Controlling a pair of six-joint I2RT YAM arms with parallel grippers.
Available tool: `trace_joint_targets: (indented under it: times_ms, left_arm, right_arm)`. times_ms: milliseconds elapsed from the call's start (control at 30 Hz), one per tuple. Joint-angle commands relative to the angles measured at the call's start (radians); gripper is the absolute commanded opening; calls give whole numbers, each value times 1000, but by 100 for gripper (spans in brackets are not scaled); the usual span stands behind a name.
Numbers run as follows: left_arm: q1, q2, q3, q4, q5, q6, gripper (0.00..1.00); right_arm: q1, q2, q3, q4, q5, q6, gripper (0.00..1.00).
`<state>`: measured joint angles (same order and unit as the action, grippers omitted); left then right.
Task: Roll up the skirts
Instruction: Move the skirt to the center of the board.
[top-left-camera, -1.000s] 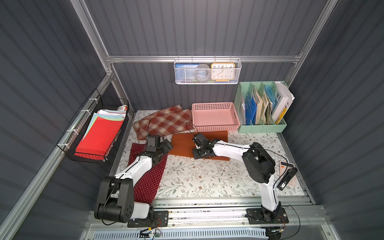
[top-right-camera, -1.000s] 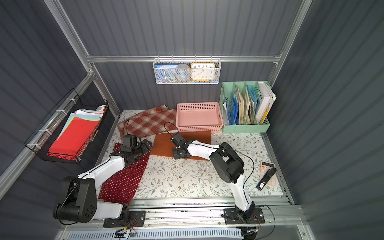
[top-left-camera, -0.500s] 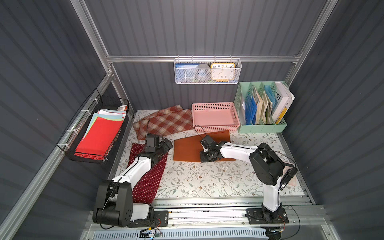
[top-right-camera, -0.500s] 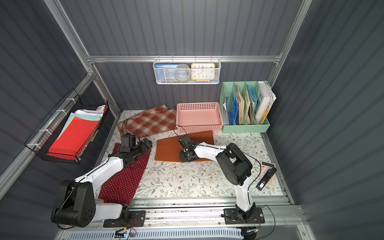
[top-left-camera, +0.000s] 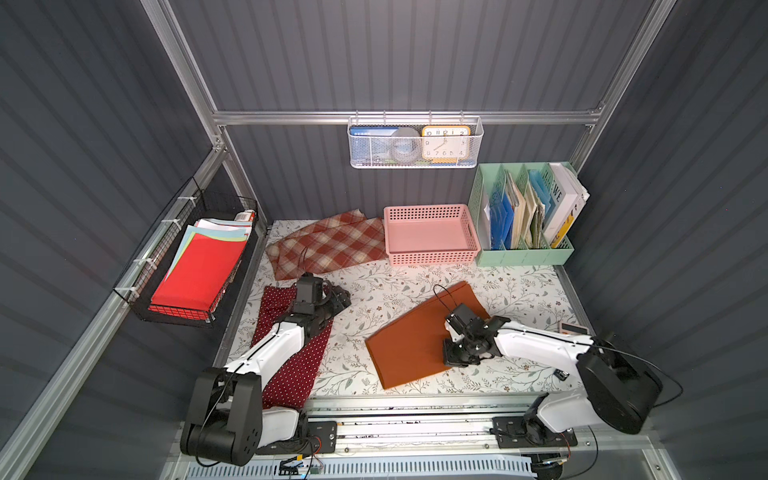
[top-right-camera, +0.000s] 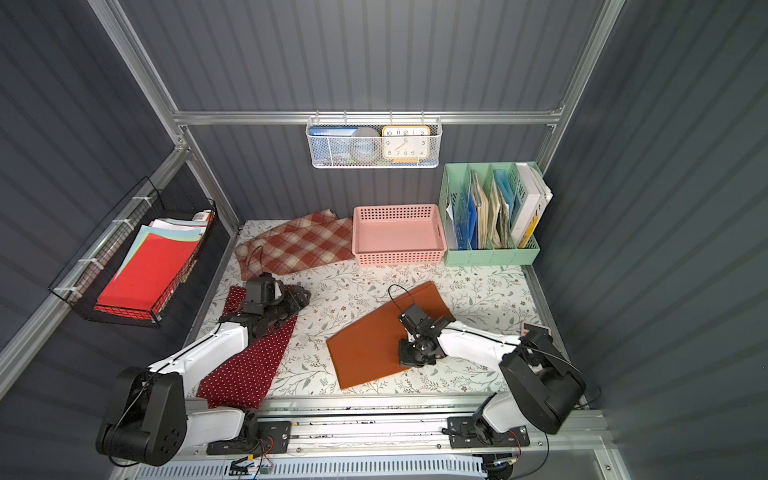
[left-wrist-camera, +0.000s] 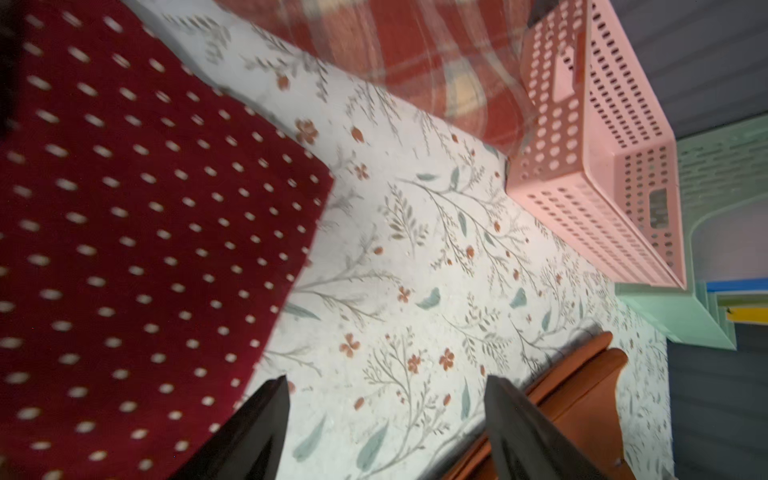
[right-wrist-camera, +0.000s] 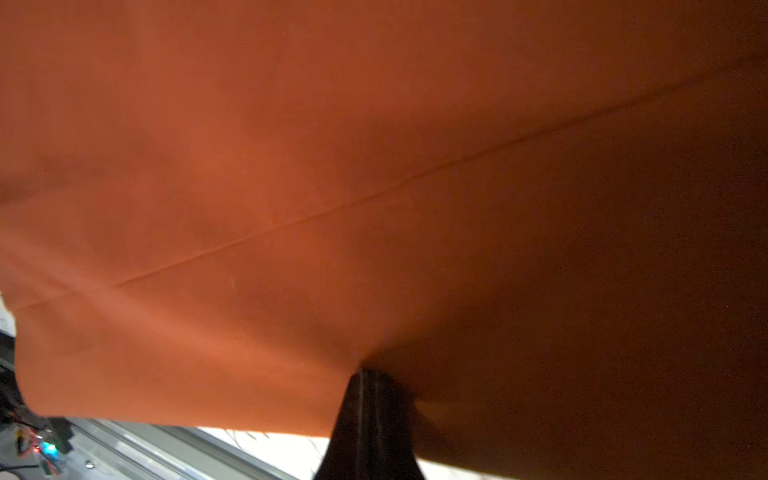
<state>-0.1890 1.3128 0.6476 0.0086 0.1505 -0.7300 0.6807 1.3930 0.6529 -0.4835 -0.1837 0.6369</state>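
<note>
Both top views show the rust-orange skirt (top-left-camera: 407, 349) (top-right-camera: 365, 349) lying flat and slanted at the front middle of the table. My right gripper (top-left-camera: 454, 360) (top-right-camera: 411, 359) (right-wrist-camera: 365, 374) is shut on the rust-orange skirt (right-wrist-camera: 291, 187) at its right edge, and the cloth puckers at the tips. The polka-dot skirt (top-left-camera: 295, 370) (top-right-camera: 249, 365) (left-wrist-camera: 145, 228) stretches along the left side under my left arm. My left gripper (top-left-camera: 343, 297) (top-right-camera: 303, 297) (left-wrist-camera: 386, 380) hangs open over bare table, beside that skirt's far corner. The plaid skirt (top-left-camera: 332, 245) (top-right-camera: 299, 245) (left-wrist-camera: 436, 62) lies at the back left.
A pink basket (top-left-camera: 430, 257) (left-wrist-camera: 602, 166) and a green file organiser (top-left-camera: 523, 255) stand at the back right. A black wire basket (top-left-camera: 166, 307) with red paper sheets hangs on the left wall. A small device (top-left-camera: 573, 328) lies by the right edge. A metal rail (top-left-camera: 415, 405) runs along the front.
My right gripper has dragged the rust-orange skirt from in front of the pink basket toward the front, turning it aslant. The left arm has hardly moved.
</note>
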Motion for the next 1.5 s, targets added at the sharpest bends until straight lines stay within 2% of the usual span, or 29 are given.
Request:
trace_joint_targets:
  times_ms: [0, 100, 167, 267, 367, 400, 467, 500, 700, 867, 1167, 1267, 1467]
  left_arm:
    - [-104, 28, -6, 44, 38, 15, 65]
    - [-156, 61, -23, 64, 85, 13, 45]
    - [-173, 66, -44, 67, 109, 17, 40]
    - [-210, 56, -68, 51, 140, 34, 45]
    - [-243, 29, -70, 2, 124, 55, 51]
    - [-245, 16, -73, -9, 112, 59, 52]
    - [-245, -7, -73, -27, 89, 70, 53]
    - [-245, -12, -66, -32, 86, 77, 54]
    - [-245, 6, -12, -66, 108, 109, 55]
    - [-245, -25, -9, -90, 87, 113, 57]
    - [-244, -20, 5, -117, 78, 131, 61]
    - [-244, -23, 3, -132, 80, 143, 61]
    - [-245, -34, -44, -93, 93, 125, 61]
  right_arm:
    - [-24, -77, -20, -182, 122, 18, 4]
    - [-77, -122, 9, -224, 182, -9, 6]
    - [-106, -136, 50, -257, 218, -30, 11]
    - [-142, -157, 98, -287, 283, -48, 14]
    - [-199, -162, 106, -268, 365, -57, 18]
    - [-214, -157, 106, -247, 388, -63, 16]
    - [-243, -122, 107, -163, 409, -83, 4]
    - [-254, -92, 113, -123, 402, -89, 0]
    - [-279, 230, 287, -82, 265, -111, 0]
    - [-283, 355, 358, -27, 217, -115, 0]
    - [-297, 580, 635, -92, 180, -213, 0]
    - [-302, 578, 668, -146, 201, -235, 0]
    - [-328, 419, 470, -113, 251, -230, 0]
